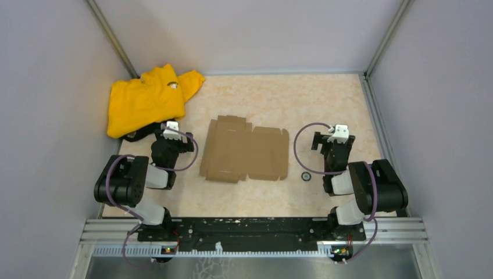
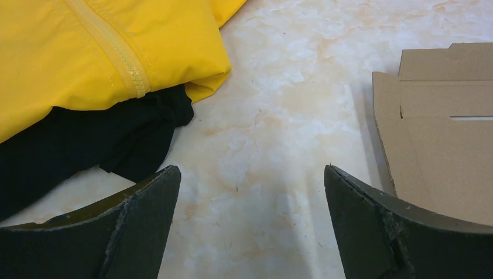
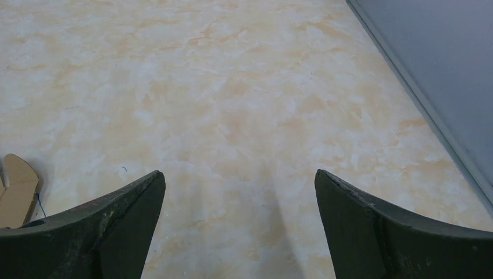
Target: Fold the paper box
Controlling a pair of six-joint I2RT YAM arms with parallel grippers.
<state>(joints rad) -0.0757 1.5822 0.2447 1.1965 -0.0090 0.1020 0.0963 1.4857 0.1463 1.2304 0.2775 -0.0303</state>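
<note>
Currently: paper box [image 1: 244,151], one, flat and unfolded at counter [image 1: 325,99] centre; no flap raised, all folding outstanding; left fingers [image 2: 134,232] spread wide, empty, at box's 9 o'clock; right fingers [image 3: 378,232] likewise, at 3 o'clock.

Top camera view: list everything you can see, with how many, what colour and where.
paper box: one, brown, flat and unfolded mid-table between the arms
yellow garment: one, yellow, crumpled at far left corner
black cloth: one, black, partly under the yellow garment
small round object: one, dark, beside the right arm, unidentifiable
table: one, marbled beige, under everything
left hand: one, black, open and empty, between garment and box
right hand: one, black, open and empty, right of the box
</note>
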